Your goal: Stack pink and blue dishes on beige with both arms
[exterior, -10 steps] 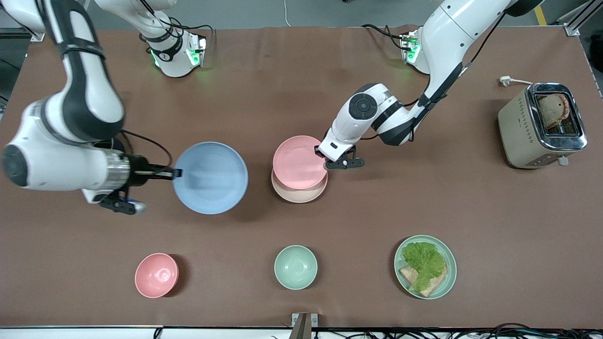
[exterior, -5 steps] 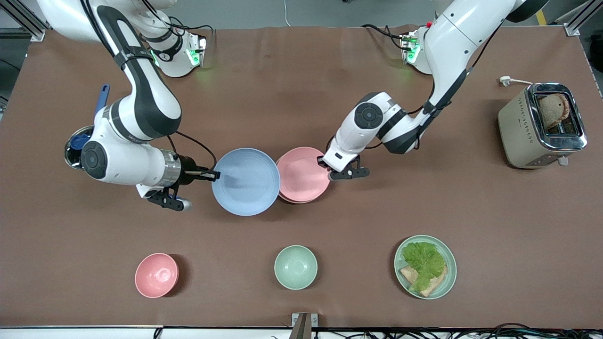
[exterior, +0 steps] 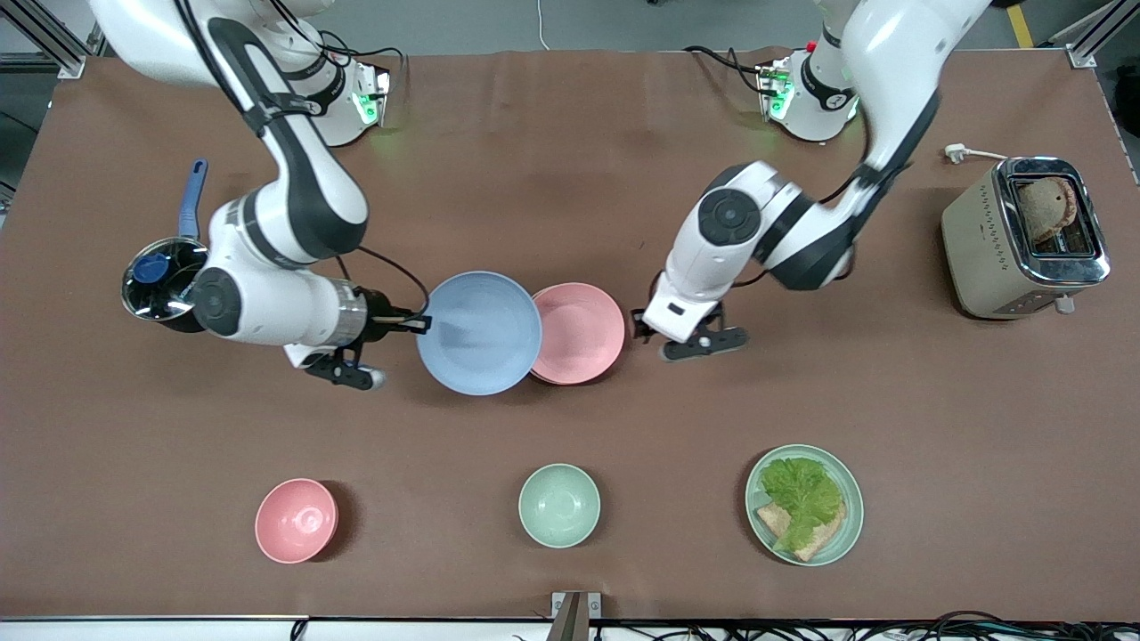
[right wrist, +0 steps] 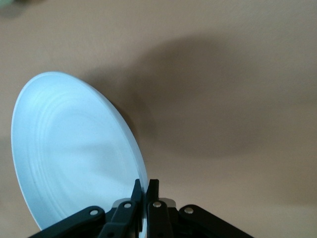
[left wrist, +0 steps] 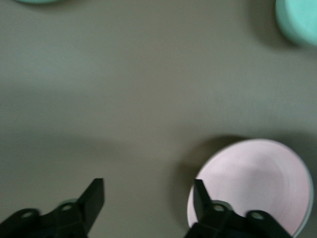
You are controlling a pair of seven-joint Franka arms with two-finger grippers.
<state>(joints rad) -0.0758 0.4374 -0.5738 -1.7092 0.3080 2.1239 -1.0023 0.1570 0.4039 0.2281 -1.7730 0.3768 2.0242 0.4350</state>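
Note:
The pale pink plate (exterior: 588, 334) lies on the table's middle, on top of the beige plate, which it hides almost entirely. My right gripper (exterior: 419, 322) is shut on the rim of the light blue plate (exterior: 479, 332) and holds it tilted in the air. The blue plate's edge overlaps the pink plate's rim on the right arm's side. The right wrist view shows the blue plate (right wrist: 74, 153) clamped in the right gripper (right wrist: 147, 183). My left gripper (exterior: 647, 331) is open over bare table beside the pink plate (left wrist: 252, 183), touching nothing; its fingers (left wrist: 94, 196) stand wide apart.
A toaster (exterior: 1024, 239) with bread stands at the left arm's end. Nearer the camera sit a small pink bowl (exterior: 296, 520), a mint bowl (exterior: 558, 505) and a mint plate (exterior: 846, 525) with lettuce and bread. A steel pot (exterior: 160, 285) sits by the right arm.
The left gripper lowered the pink plate onto the beige one, let go and drew away toward the left arm's end. The right arm carried the blue plate up to the pink plate.

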